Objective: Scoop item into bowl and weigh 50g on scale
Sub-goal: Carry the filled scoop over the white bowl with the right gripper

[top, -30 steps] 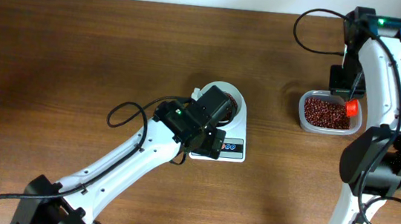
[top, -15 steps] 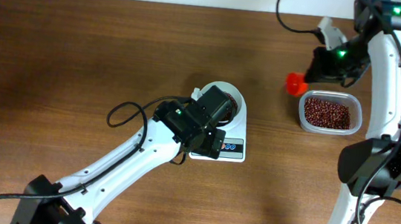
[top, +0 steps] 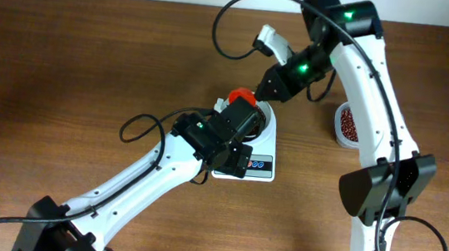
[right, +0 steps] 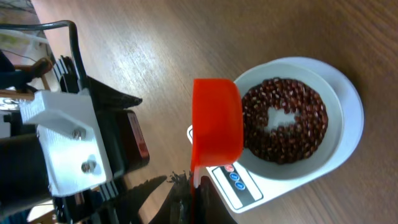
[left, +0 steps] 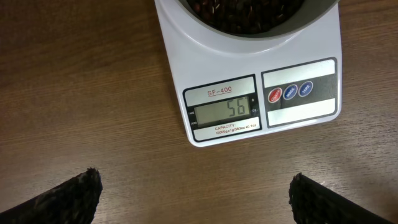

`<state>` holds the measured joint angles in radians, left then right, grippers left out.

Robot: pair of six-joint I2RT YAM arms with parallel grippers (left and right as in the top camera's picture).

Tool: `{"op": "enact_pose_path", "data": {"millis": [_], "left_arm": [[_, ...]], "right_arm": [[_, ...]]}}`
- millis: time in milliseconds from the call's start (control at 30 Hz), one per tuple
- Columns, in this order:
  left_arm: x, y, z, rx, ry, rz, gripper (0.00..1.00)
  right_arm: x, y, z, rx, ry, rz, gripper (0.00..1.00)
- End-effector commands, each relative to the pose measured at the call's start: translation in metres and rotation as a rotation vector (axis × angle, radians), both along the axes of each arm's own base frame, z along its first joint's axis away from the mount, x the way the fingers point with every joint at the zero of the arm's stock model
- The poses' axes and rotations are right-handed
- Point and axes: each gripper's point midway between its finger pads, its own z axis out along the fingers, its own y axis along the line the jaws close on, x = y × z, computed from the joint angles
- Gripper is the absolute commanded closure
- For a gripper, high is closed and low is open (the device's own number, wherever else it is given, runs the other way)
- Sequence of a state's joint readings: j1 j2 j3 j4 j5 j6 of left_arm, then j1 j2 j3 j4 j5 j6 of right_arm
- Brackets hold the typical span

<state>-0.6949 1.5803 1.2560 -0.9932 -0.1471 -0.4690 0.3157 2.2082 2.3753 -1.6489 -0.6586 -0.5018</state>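
A flat white scale (left: 177,56) sits mid-table with a small white bowl (right: 334,134) on its platform. A heap of dark red-brown beans (right: 292,106) lies in the bowl, with a bare white patch near the middle. The scale's display (left: 225,111) appears to read fifty-six, above the fifty-gram target. The right gripper (top: 263,89) is clamped tight on the handle of a red scoop (right: 216,124), which hangs over one edge of the bowl, beside the heap. Only the scoop's outer side shows, so whether it carries beans cannot be told. The left gripper (left: 196,193) hovers low over the wooden table (top: 91,45) just in front of the scale, its fingers (left: 81,193) spread as wide as they go and gripping nothing. A clear tub (top: 343,125) holding more beans stands well to the right, partly hidden behind the right arm. The main risk appears to be pushing the weight further over, since any beans tipped in now would widen the overshoot. If the scoop dips in to remove some, pressing on the bowl or platform would falsify the reading. Too deep a bite could drop the weight under target, and a hasty lift could scatter beans over the scale or table. The left gripper looks close enough that a nudge could shift the scale.
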Motion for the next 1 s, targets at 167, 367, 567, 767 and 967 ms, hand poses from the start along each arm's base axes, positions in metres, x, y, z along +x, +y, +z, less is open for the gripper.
{"op": "enact_pose_path", "data": {"millis": [167,367,567,767,967], "left_arm": [[-0.001,0.002,-0.001,0.008,-0.004,0.004,0.01],[-0.001,0.002,-0.001,0.008,-0.005,0.005,0.01],[-0.001,0.002,-0.001,0.008,-0.005,0.004,0.01],[-0.001,0.002,-0.001,0.008,-0.005,0.004,0.01],[-0.001,0.002,-0.001,0.008,-0.004,0.005,0.01]], "right_arm": [[0.006,0.000,-0.030,-0.072,0.012,-0.018,0.96],[0.017,-0.009,-0.052,-0.156,0.036,-0.119,0.96],[0.019,-0.008,-0.068,-0.160,0.051,-0.136,0.96],[0.030,-0.012,-0.075,-0.197,-0.002,-0.147,0.96],[0.034,-0.019,-0.078,-0.244,0.015,-0.223,0.96]]}}
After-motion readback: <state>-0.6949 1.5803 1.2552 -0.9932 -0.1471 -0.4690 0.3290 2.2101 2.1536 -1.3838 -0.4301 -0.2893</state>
